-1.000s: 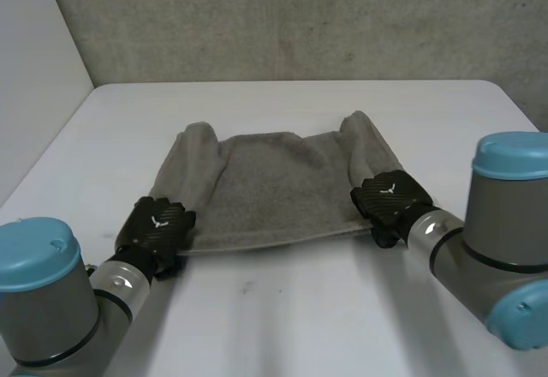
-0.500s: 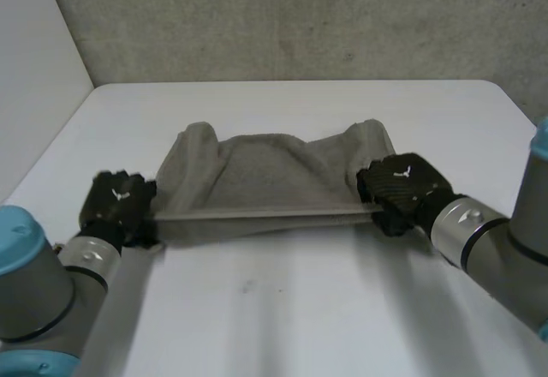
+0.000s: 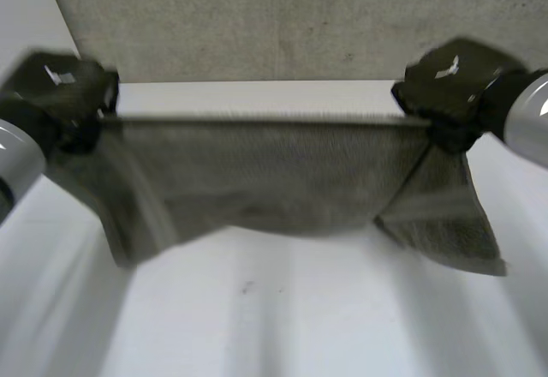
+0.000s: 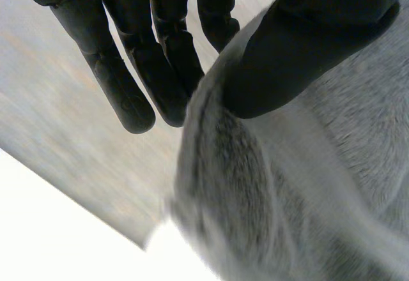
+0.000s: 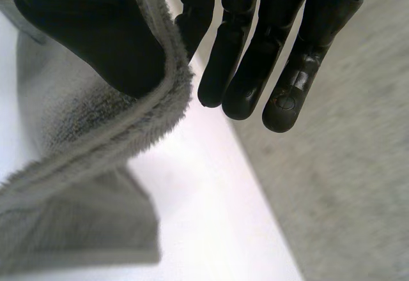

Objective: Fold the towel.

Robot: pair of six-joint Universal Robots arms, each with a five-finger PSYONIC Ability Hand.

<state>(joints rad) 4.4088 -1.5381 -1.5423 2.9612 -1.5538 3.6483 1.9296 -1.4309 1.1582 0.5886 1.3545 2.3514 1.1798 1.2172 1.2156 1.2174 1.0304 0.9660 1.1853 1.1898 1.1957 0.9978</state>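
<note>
The grey-green towel (image 3: 265,176) hangs in the air above the white table (image 3: 300,326), its upper edge stretched taut between my two hands. My left hand (image 3: 60,86) holds that edge's left corner. In the left wrist view its thumb (image 4: 300,45) pinches the towel (image 4: 287,191) against the straight fingers (image 4: 121,76). My right hand (image 3: 449,81) holds the right corner, where the thumb (image 5: 96,32) presses the towel's hem (image 5: 147,115) against the fingers (image 5: 255,57). The towel's lower edge hangs lower at the sides, and a flap (image 3: 449,223) droops below the right hand.
A grey concrete wall (image 3: 257,17) rises behind the table's far edge. A pale side wall (image 3: 26,17) stands at the left. A small dark mark (image 3: 247,288) lies on the tabletop in front of the towel.
Both hands have risen and moved apart with the towel's near edge. The towel has left the table, where it lay bunched, and now hangs spread between them.
</note>
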